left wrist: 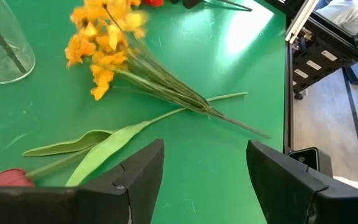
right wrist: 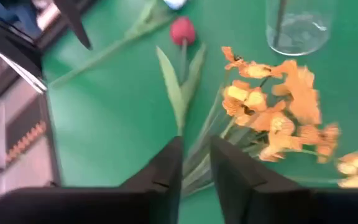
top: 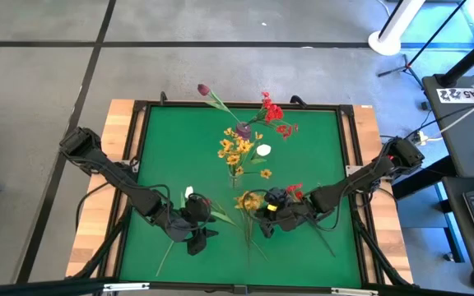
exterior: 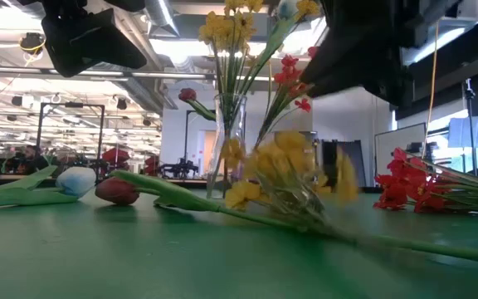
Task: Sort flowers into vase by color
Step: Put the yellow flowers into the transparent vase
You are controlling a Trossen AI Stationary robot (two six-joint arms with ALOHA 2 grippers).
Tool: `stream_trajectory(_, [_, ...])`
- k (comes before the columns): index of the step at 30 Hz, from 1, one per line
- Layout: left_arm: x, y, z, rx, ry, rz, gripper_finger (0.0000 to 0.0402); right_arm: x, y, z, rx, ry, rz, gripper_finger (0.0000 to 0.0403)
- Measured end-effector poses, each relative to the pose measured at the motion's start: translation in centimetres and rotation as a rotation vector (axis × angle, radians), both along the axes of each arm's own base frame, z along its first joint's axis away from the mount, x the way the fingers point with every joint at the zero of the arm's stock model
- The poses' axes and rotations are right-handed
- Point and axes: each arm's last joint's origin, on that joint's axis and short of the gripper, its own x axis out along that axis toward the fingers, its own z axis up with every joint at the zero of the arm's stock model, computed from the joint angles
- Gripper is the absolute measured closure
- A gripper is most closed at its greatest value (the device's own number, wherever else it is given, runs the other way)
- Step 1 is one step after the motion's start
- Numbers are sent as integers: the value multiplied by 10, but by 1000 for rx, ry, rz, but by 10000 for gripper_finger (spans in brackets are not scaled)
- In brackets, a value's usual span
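Lying yellow flowers (right wrist: 278, 118), beside right fingers (right wrist: 229, 171)

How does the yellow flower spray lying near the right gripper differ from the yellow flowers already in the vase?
The loose yellow spray lies flat on the green mat, stem along the surface; the yellow flowers in the vase stand upright. The loose spray sits in front of the vase beside the right gripper; the vase flowers are at mid-table, sharing the glass vase with a white bloom. Both have yellow blossom clusters on green stems.
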Motion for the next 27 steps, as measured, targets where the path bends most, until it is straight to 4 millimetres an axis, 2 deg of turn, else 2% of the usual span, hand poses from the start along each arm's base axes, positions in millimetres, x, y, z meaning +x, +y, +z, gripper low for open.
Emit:
stream_trajectory(6, [0,0,0,1,1,-1,180,2,3,2,73,-4,66,215])
stream_trajectory(11, [0,0,0,4,4,-2,180,-2,17,2,127,-27,71,161])
stream_trajectory(18, [0,0,0,4,4,-2,180,-8,37,-21,56,-44,-94,148])
stream_trajectory(27, [0,0,0,7,4,-5,180,10,40,-64,128,18,-116,148])
